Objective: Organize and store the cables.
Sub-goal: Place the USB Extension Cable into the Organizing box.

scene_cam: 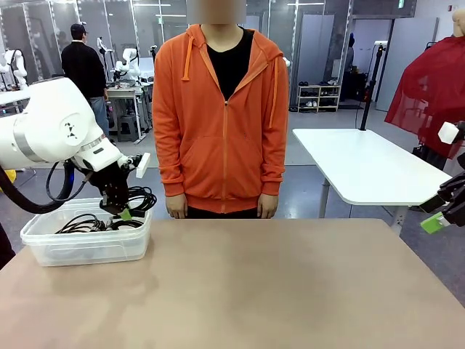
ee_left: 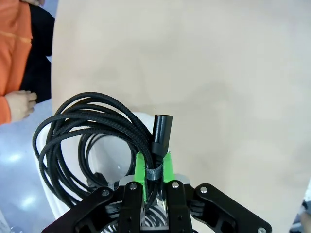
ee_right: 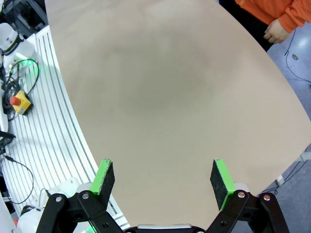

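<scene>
At the left of the frame, the left gripper (scene_cam: 123, 212) hangs over a clear plastic bin (scene_cam: 87, 246), its green pads pinched on a coiled black cable (ee_left: 92, 141) at the strap, plug end pointing sideways. More cables (scene_cam: 83, 224) lie inside the bin. The right gripper (ee_right: 163, 178) waits spread wide over bare table (scene_cam: 276, 291). Best to lower the coil fully inside the rim before releasing, so no loop drapes over the wall.
</scene>
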`<action>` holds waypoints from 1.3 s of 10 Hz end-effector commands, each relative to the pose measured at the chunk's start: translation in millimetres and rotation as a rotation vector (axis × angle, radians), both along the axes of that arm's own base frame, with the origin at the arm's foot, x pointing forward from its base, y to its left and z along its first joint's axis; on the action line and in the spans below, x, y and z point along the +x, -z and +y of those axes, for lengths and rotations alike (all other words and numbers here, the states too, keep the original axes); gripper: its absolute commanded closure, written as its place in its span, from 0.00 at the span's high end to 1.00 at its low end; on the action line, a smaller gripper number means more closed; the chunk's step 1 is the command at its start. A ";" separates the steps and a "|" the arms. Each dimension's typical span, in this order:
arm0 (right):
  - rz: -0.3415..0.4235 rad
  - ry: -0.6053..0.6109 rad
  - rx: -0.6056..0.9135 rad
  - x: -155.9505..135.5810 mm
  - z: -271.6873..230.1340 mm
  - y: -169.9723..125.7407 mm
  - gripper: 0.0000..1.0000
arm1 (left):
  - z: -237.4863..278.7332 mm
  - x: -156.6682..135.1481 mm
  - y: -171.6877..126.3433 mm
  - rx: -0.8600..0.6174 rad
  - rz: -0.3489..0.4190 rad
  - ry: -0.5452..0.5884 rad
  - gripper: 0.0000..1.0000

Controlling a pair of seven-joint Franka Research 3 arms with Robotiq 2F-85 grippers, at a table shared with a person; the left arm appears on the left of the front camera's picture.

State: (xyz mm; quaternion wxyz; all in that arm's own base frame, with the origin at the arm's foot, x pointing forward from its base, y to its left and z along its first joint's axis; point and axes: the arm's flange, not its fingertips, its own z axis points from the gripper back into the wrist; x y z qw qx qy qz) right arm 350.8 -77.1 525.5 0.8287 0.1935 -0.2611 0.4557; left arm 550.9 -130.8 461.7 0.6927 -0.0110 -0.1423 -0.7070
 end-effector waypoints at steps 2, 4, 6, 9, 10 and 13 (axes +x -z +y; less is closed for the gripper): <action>-0.001 -0.003 -0.015 -1.3 -0.8 -0.4 1.00 | 17.1 11.4 16.8 0.093 0.019 0.074 0.16; -0.001 -0.003 -0.015 -1.3 -0.8 -0.4 1.00 | 32.4 25.9 37.1 0.167 0.039 0.091 0.16; -0.001 -0.003 -0.015 -1.3 -0.8 -0.4 1.00 | 38.9 36.0 55.5 0.177 0.066 0.046 0.16; -0.001 -0.003 -0.015 -1.3 -0.8 -0.4 1.00 | 42.2 44.8 62.7 0.163 0.101 -0.026 0.16; -0.001 -0.003 -0.015 -1.3 -0.8 -0.4 1.00 | 42.1 45.7 60.0 0.162 0.095 -0.045 0.16; -0.001 -0.003 -0.015 -1.3 -0.8 -0.4 1.00 | 46.9 51.2 50.2 0.167 0.082 -0.111 0.81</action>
